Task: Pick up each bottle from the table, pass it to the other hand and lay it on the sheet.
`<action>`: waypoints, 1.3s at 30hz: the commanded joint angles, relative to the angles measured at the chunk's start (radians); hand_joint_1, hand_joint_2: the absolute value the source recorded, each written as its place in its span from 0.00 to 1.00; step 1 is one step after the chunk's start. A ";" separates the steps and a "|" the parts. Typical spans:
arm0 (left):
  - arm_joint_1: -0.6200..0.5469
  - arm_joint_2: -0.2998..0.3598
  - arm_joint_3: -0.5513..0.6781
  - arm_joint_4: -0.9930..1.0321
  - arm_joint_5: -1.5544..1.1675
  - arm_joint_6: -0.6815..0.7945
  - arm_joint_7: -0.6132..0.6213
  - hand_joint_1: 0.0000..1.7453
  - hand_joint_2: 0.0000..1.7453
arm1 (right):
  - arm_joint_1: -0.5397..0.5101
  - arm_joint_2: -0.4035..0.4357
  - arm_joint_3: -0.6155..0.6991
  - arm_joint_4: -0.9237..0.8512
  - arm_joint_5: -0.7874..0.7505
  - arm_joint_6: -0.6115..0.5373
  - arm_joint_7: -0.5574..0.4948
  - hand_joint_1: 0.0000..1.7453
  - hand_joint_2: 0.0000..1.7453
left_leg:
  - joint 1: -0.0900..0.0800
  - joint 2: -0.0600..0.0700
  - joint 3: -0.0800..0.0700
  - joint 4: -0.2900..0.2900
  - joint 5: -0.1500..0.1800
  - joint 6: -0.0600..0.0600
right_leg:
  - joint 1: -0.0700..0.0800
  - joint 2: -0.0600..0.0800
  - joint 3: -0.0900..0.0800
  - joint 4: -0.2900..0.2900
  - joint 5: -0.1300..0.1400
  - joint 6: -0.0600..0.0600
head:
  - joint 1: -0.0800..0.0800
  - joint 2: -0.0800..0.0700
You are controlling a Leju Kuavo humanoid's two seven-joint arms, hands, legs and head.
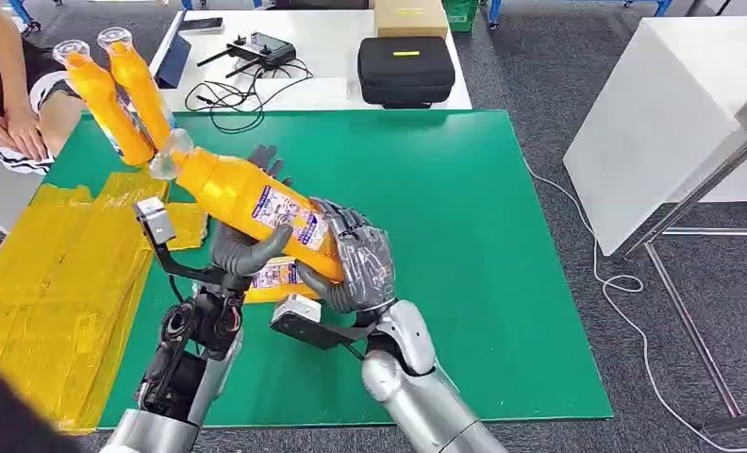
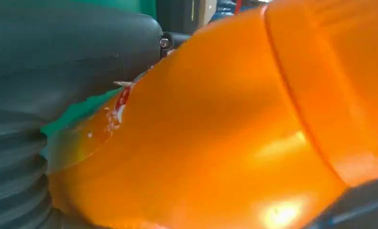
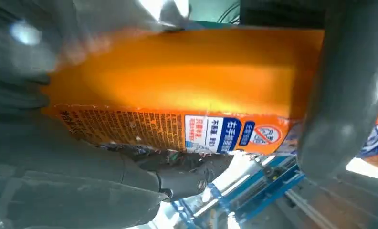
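An orange bottle (image 1: 252, 206) with a clear cap and a blue-and-white printed label is being held tilted above the green mat (image 1: 464, 236) covering the desk, cap pointing up toward the far left. The left hand (image 1: 247, 247) is gripping it from below, thumb wrapped across the labelled body. The right hand (image 1: 356, 260) is gripping its base end, fingers (image 1: 346, 226) curling over the label. In the right wrist view, the label (image 3: 211, 133) is showing small text and a red prohibition symbol. A second orange bottle (image 1: 277, 281) is lying on the mat beneath the hands. Two more bottles (image 1: 120, 94) are standing side by side at the mat's far left corner, just beyond the yellow sheet (image 1: 63, 283).
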 commanded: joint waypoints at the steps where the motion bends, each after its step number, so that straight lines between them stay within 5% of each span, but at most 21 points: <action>1: -0.069 0.007 0.005 0.080 0.006 0.033 -0.007 0.02 1.00 | -0.038 -0.009 0.206 0.133 0.064 0.113 -0.009 1.00 1.00 | 0.001 -0.001 0.005 -0.001 -0.001 0.000 | 0.001 -0.003 0.006 -0.001 -0.002 0.000 | 0.000 0.000; 3: -0.069 0.005 0.013 0.076 0.012 0.035 -0.008 0.17 1.00 | -0.040 -0.010 0.205 0.138 0.061 0.112 -0.010 1.00 1.00 | 0.000 -0.001 0.002 -0.001 -0.001 0.000 | 0.001 -0.002 0.002 -0.001 -0.001 0.000 | 0.000 0.000; 4: -0.068 0.000 0.027 0.070 0.023 0.044 -0.010 0.99 1.00 | -0.042 -0.011 0.201 0.143 0.055 0.110 -0.009 1.00 1.00 | 0.001 -0.002 0.005 -0.001 -0.001 0.000 | 0.001 -0.003 0.005 -0.001 -0.002 0.000 | 0.000 0.000; 27: -0.055 -0.005 0.062 0.037 0.027 0.107 -0.030 1.00 1.00 | -0.032 -0.017 0.171 0.128 0.044 0.107 0.031 1.00 1.00 | 0.001 -0.004 0.005 -0.001 -0.002 0.000 | 0.001 -0.006 0.006 -0.002 -0.003 0.000 | 0.000 0.000; 28: -0.050 -0.003 0.068 0.029 0.029 0.114 -0.032 1.00 1.00 | -0.027 -0.019 0.161 0.118 0.041 0.088 0.033 0.26 1.00 | 0.001 -0.003 0.003 -0.001 -0.001 0.000 | 0.001 -0.005 0.004 -0.001 -0.002 0.000 | 0.000 0.000; 29: -0.042 0.001 0.076 0.015 0.032 0.122 -0.036 1.00 1.00 | -0.021 -0.023 0.144 0.102 0.029 0.066 0.029 0.00 1.00 | 0.001 -0.003 0.005 -0.001 -0.002 0.000 | 0.002 -0.005 0.006 -0.002 -0.003 0.000 | 0.000 0.000; 33: -0.012 0.032 0.107 -0.062 -0.010 0.182 -0.063 1.00 1.00 | 0.013 -0.059 0.029 -0.007 -0.057 -0.006 0.017 0.00 1.00 | 0.001 -0.002 0.005 -0.001 -0.001 0.000 | 0.001 -0.004 0.005 -0.001 -0.002 0.000 | 0.000 0.000; 36: 0.014 0.050 0.149 -0.160 -0.181 0.378 -0.083 1.00 1.00 | 0.081 -0.104 -0.081 -0.214 -0.157 -0.034 -0.031 0.00 1.00 | 0.000 -0.001 0.000 0.000 0.000 0.000 | 0.001 -0.002 0.000 -0.001 -0.001 0.000 | 0.000 0.000; 39: 0.016 0.049 0.159 -0.168 -0.188 0.374 -0.074 1.00 1.00 | 0.091 -0.111 -0.088 -0.247 -0.158 -0.020 -0.027 0.00 1.00 | 0.000 -0.001 0.002 -0.001 -0.001 0.000 | 0.000 -0.002 0.002 0.000 -0.002 0.001 | 0.000 0.000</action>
